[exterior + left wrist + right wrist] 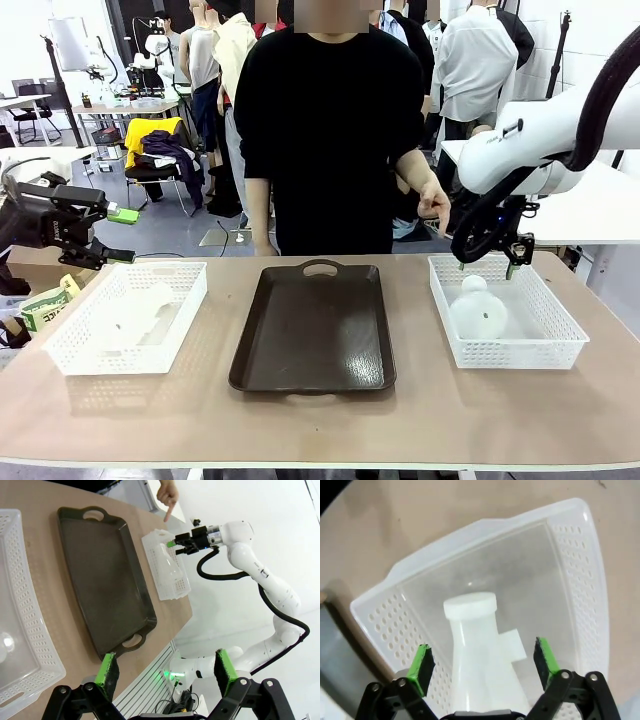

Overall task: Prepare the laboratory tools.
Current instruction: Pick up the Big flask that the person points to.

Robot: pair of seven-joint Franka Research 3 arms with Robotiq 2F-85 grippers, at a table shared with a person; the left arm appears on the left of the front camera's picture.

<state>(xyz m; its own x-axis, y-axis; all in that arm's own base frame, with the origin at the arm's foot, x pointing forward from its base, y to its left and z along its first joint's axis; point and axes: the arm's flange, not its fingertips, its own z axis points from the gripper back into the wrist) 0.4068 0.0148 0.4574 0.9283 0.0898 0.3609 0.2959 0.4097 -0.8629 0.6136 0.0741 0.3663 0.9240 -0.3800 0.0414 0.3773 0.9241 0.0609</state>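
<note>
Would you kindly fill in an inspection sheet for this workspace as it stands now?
Surface: tan table; dark brown tray in the middle, empty.
Job's things: one flask, apparently on its side, in the right basket; second flask, hard to make out, in the left basket.
Clutter: green-and-white packet at the table's left edge.
Grippers: left gripper open, near the left basket; right gripper open above the flask, not touching.
Cables: black hose along the right arm.
Surroundings: person at the far side, hand pointing toward the right basket.
</note>
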